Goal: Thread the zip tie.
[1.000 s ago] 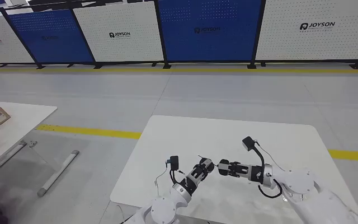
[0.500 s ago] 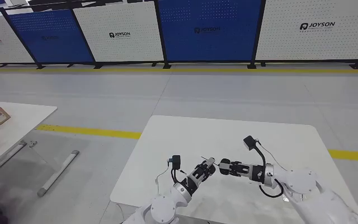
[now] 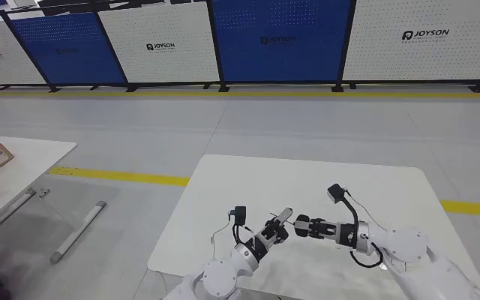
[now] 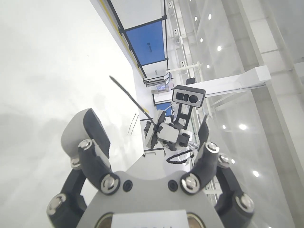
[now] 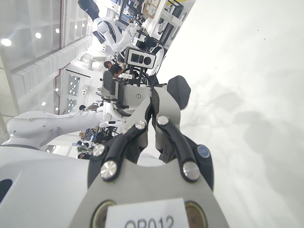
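A thin black zip tie (image 4: 129,96) sticks out from my right gripper (image 4: 155,131), which is shut on one end of it; the free tail points up and away over the white table (image 3: 247,180). My left gripper (image 4: 149,129) is open, its two fingers (image 4: 95,129) spread a short way from the right gripper's tip without touching the tie. In the top view the left gripper (image 3: 279,223) and right gripper (image 3: 301,225) face each other tip to tip near the table's front. In the right wrist view the right gripper (image 5: 153,93) is pressed shut.
Two spare black zip ties (image 4: 133,124) lie on the table beyond the grippers. The table's front edge (image 3: 161,266) runs close to the left arm. Blue and white partition panels (image 3: 277,41) stand far behind.
The left gripper has shifted slightly toward the right gripper and turned a little. The right gripper has barely moved, still shut on the tie.
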